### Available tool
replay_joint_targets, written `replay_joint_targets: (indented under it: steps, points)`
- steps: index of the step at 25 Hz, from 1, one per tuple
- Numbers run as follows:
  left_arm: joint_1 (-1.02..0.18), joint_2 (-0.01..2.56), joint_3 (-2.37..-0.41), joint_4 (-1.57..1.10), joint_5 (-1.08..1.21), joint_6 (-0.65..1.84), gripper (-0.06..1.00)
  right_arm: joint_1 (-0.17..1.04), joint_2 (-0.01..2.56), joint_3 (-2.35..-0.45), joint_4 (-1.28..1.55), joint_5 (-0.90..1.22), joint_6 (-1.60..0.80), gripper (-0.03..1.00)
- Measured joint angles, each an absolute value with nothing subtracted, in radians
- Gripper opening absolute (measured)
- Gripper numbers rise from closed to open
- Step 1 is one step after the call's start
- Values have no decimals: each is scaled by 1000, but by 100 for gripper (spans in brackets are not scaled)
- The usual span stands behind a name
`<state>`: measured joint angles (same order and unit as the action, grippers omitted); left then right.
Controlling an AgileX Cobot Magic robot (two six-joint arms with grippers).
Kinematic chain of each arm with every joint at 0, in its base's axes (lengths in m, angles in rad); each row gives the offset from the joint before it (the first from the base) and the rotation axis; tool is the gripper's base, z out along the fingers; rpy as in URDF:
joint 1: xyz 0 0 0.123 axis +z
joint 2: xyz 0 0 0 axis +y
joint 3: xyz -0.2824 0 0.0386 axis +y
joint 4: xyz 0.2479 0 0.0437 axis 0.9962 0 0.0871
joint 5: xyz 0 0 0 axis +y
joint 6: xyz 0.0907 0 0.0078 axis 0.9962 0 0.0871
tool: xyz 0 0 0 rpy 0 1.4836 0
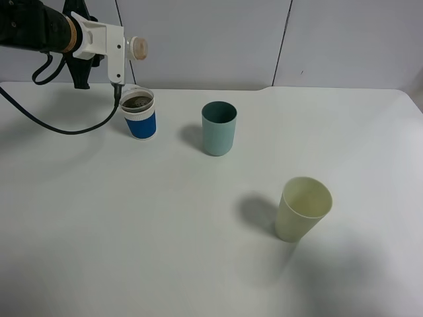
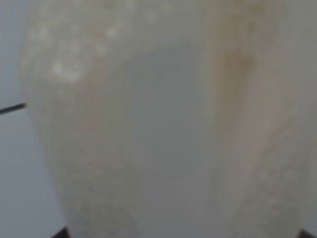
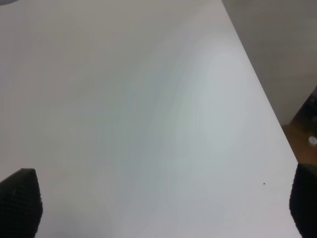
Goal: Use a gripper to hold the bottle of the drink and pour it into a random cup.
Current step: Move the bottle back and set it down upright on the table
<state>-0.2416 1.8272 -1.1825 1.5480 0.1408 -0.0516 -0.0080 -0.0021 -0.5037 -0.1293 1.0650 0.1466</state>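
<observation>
My left gripper hangs at the far left, shut on the bottle, which lies tipped on its side so that its beige neck sticks out to the right. Just below it stands the blue and white paper cup, with the brown drink inside. Blurred translucent bottle plastic fills the left wrist view. My right gripper appears only in its wrist view, open over bare white table, its black fingertips far apart.
A teal tumbler stands to the right of the cup. A pale yellow-green tumbler stands nearer the front right. Black cables trail from the left arm over the table. The right wrist view shows the table's edge.
</observation>
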Motion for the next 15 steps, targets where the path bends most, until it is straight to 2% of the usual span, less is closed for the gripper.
replay_joint_targets:
  steps: [15]
  points:
    - [-183, 1756, -1183, 1292, 23, -195, 33, -8, -2, -504, -129, 1065, 147, 100]
